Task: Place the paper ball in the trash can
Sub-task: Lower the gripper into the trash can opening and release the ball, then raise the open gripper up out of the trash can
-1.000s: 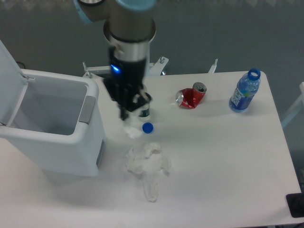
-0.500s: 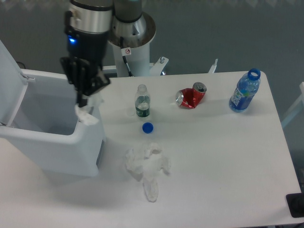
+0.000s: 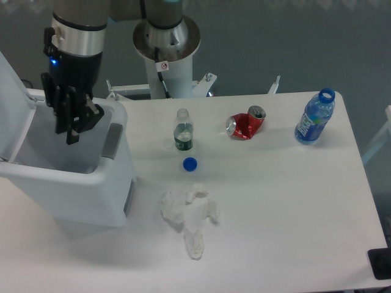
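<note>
I cannot find the paper ball anywhere in this view: nothing white hangs from the end effector (image 3: 72, 131), and no wad shows on the part of the bin floor I can see. My guess is that it has dropped inside the trash can (image 3: 91, 180), below the end effector and hidden by the near wall, which would leave the placement all but done, with only the arm's exit remaining. I cannot confirm that from here.

The end effector hovers over the open mouth of the trash can, dark fingers pointing down, apparently carrying nothing; whether they stand wide or narrow I cannot tell at this angle. The hinged lid (image 3: 11, 97) stands raised to its left.

To the right of the end effector, on the counter (image 3: 293, 207), a small clear bottle (image 3: 182, 130) stands upright with a blue cap (image 3: 190, 163) lying just in front of it. Farther right lie a crushed red can (image 3: 245, 124) and a capped blue bottle (image 3: 315, 116). A cluster of crumpled tissues (image 3: 188, 213) sits nearer the camera, untouched.
</note>
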{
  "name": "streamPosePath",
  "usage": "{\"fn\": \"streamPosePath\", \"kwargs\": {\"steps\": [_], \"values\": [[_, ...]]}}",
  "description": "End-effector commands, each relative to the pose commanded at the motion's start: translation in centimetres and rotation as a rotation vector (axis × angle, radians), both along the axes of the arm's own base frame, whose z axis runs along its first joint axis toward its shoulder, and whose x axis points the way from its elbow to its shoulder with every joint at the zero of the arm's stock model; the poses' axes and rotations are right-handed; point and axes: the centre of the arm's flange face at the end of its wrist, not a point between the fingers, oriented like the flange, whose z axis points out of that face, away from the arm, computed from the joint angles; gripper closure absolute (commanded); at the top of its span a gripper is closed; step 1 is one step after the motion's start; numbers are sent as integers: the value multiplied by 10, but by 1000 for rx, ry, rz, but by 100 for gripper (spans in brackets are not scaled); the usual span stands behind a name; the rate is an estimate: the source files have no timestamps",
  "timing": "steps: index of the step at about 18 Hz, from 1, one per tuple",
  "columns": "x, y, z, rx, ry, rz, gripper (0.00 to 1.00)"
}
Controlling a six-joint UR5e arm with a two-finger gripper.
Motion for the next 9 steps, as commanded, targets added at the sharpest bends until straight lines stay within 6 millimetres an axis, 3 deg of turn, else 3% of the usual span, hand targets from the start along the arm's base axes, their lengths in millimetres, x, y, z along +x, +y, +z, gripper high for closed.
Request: {"fn": "streamPosePath", "kwargs": {"steps": [2, 3, 7, 9], "values": [[-38, -10, -6, -11, 16, 59, 0], [-59, -10, -19, -42, 27, 78, 0], [-159, -51, -34, -57, 76, 180, 0], [-194, -70, -44, -76, 101, 170, 0]]}}
